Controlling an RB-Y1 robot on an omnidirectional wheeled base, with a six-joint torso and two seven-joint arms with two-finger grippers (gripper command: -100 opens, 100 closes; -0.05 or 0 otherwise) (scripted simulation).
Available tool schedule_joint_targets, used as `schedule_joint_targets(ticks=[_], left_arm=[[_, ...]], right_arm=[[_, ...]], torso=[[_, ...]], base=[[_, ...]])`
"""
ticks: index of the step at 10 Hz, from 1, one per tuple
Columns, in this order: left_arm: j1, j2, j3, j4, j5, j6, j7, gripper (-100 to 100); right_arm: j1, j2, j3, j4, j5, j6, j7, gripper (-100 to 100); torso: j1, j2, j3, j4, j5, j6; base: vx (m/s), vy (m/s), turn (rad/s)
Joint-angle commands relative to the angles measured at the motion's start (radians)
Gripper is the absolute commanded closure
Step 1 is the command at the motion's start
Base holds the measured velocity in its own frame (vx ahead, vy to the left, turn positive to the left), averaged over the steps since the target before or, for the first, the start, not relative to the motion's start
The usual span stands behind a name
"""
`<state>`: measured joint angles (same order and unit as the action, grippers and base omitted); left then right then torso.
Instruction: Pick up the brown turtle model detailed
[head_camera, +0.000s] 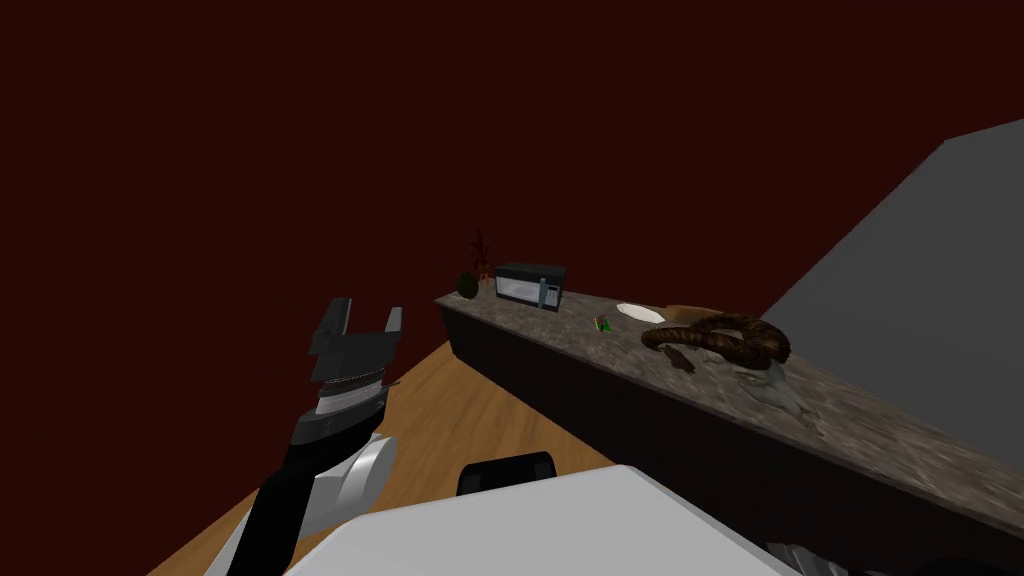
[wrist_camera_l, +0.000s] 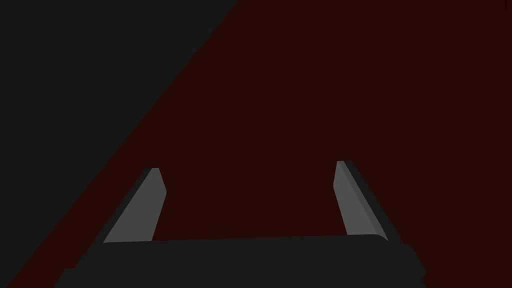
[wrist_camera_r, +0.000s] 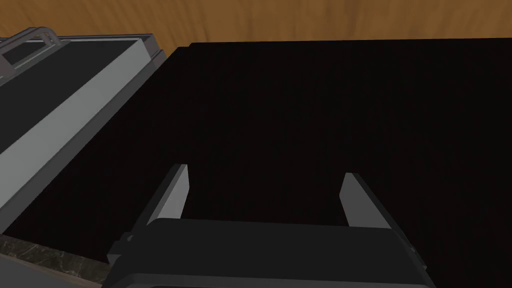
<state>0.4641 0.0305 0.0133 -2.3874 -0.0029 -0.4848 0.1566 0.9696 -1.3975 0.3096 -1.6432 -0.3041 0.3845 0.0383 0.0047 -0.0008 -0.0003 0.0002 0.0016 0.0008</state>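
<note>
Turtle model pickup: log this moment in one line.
phase: pre-grasp | turtle model: on counter, untouched | left gripper: open, raised, apart from counter | right gripper: open, facing dark cabinet front

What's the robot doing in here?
The robot faces a long counter and holds nothing yet. The small brown turtle model sits there beside a coiled brown shape. The left end effector is raised, open, off to the side. The right end effector is open too, by the counter's dark front.
</note>
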Motion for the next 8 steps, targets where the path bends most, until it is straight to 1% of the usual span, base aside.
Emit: schedule_joint_targets(ticks=[1,2,3,4,5,6,8], left_arm=[[0.000,0.000,0.000,0.000,0.000,0.000,0.000,0],[0.000,0.000,0.000,0.000,0.000,0.000,0.000,0],[0.000,0.000,0.000,0.000,0.000,0.000,0.000,0],[0.000,0.000,0.000,0.000,0.000,0.000,0.000,0],[0.000,0.000,0.000,0.000,0.000,0.000,0.000,0],[0.000,0.000,0.000,0.000,0.000,0.000,0.000,0],[0.000,0.000,0.000,0.000,0.000,0.000,0.000,0]], right_arm=[[0.029,-0.050,0.012,0.023,-0.027,0.031,-0.005,-100],[0.029,-0.068,0.012,0.023,-0.027,0.031,-0.005,-100],[0.049,-0.102,0.025,0.050,-0.048,0.047,-0.007,-100],[0.049,-0.113,0.025,0.050,-0.048,0.047,-0.007,-100],[0.067,-0.151,0.037,0.075,-0.069,0.060,-0.010,-100],[0.067,-0.152,0.037,0.075,-0.069,0.060,-0.010,-100],[0.098,-0.217,0.057,0.119,-0.108,0.074,-0.016,-100]], torso=[[0.000,0.000,0.000,0.000,0.000,0.000],[-0.002,0.000,0.000,0.000,-0.001,-0.001],[-0.004,0.001,0.001,0.000,-0.001,0.000],[-0.004,0.000,0.000,0.000,-0.001,-0.001],[-0.005,0.000,0.000,0.000,-0.001,0.000],[-0.005,0.000,0.000,0.000,-0.001,0.000],[-0.006,0.000,0.000,0.000,-0.001,-0.001]], base=[[0.025,0.048,0.198],[0.024,0.025,0.113],[0.039,0.030,0.231],[0.038,0.016,0.128],[0.044,0.010,0.178],[0.036,0.001,0.130],[0.059,-0.012,0.243]])
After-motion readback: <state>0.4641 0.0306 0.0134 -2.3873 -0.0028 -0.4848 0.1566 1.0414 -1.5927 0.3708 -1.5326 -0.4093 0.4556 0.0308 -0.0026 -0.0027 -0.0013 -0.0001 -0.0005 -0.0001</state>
